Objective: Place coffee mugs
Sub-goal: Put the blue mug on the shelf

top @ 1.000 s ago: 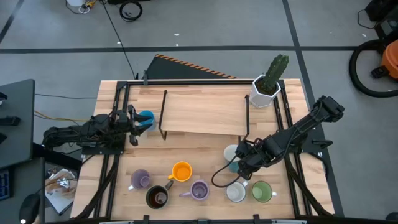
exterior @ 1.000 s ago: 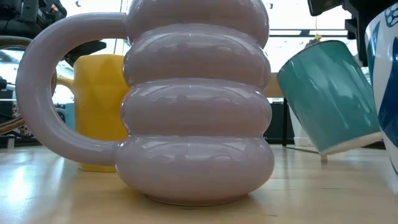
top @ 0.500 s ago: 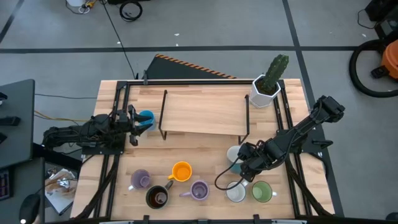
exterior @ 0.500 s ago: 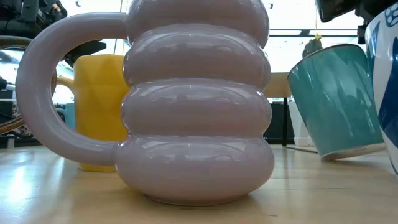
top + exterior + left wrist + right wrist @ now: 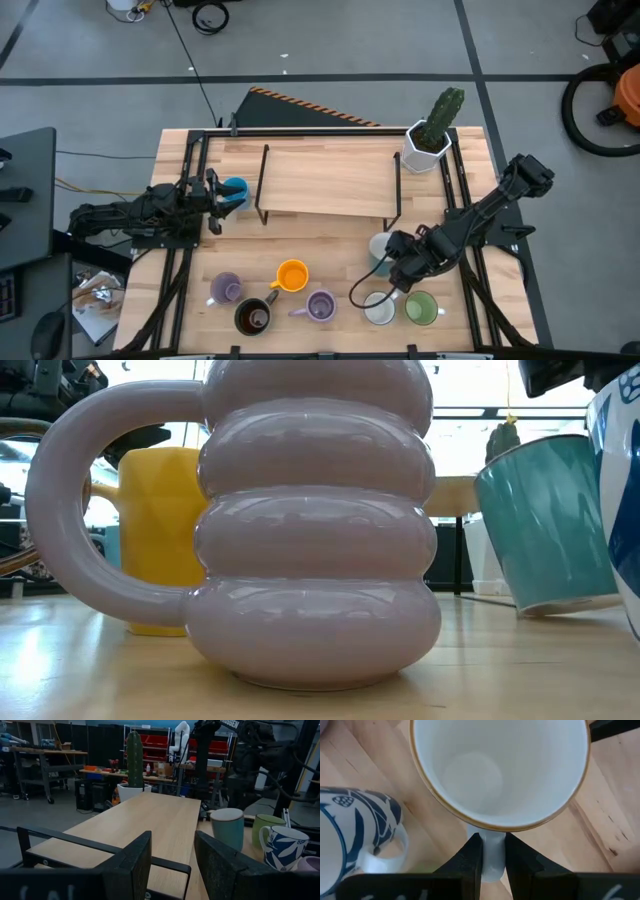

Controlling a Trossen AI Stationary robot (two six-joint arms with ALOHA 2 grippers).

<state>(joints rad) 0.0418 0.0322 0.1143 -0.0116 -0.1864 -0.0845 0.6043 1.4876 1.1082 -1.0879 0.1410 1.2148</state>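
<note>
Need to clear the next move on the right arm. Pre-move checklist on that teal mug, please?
1. Right gripper shut on the handle of the teal mug with white inside: ok.
2. Mug seated flat on the wooden table: not ok, tilted in the low view.
3. White mug with blue leaf print apart from the held mug: ok, but close.
4. Raised wooden shelf bare: ok.
5. Left gripper away, at the table's left side: ok.
</note>
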